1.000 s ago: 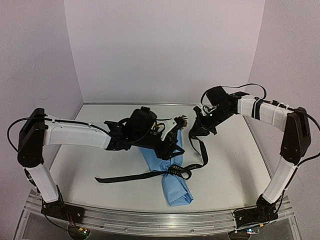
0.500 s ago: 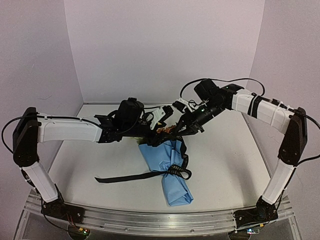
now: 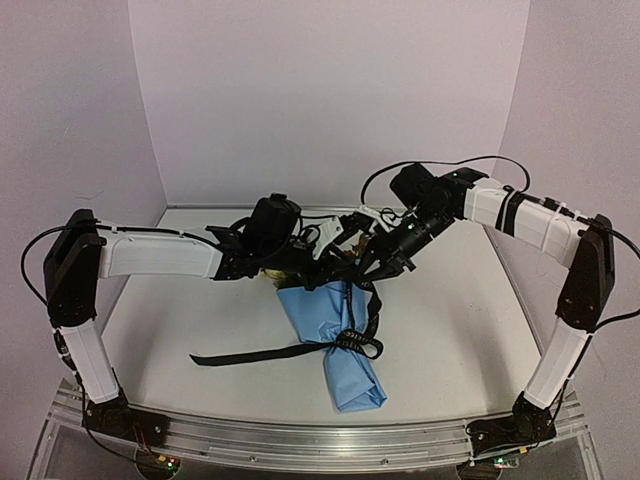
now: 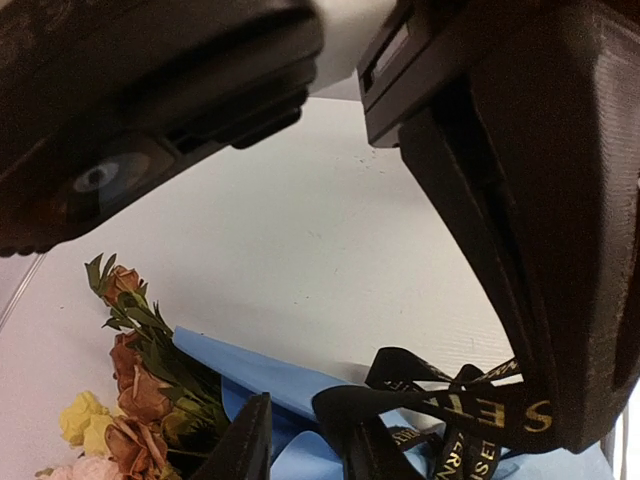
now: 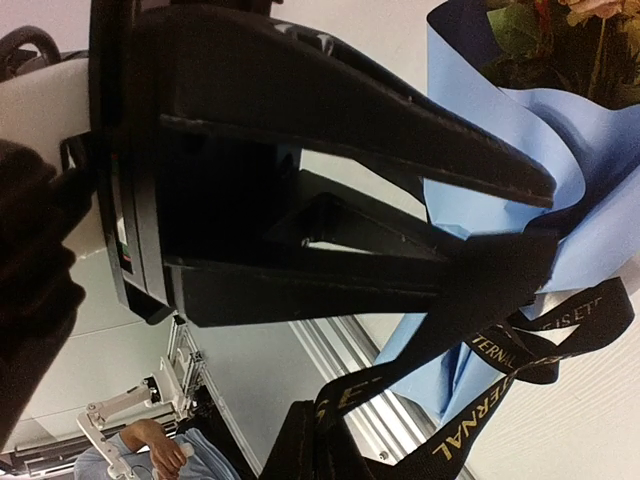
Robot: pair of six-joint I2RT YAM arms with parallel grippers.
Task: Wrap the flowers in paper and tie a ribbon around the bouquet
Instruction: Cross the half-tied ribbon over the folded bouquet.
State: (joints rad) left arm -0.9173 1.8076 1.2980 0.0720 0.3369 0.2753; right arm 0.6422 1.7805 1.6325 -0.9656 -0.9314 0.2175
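Note:
The bouquet lies mid-table, its light blue paper [image 3: 345, 360] cone pointing at me. The flowers [image 4: 140, 390] poke out at the far end, mostly hidden under my left arm in the top view. The black ribbon [image 3: 352, 342] is knotted round the cone's waist, and a loop [image 3: 368, 300] rises to both grippers. My right gripper [image 5: 325, 415] is shut on the ribbon [image 5: 400, 375] above the cone's mouth. My left gripper [image 4: 300, 415] meets it there, jaws narrowly apart, and the ribbon [image 4: 400, 405] is draped over one finger.
One ribbon tail [image 3: 240, 355] trails left across the white table [image 3: 450, 330]. The aluminium rail [image 3: 300, 432] runs along the near edge. Purple walls close the back and both sides. Both arms cross above the bouquet's far end.
My right gripper carried the ribbon leftward, up to the left gripper. The left gripper lifted from the cone's waist to the bouquet's far end, and its jaws have narrowed.

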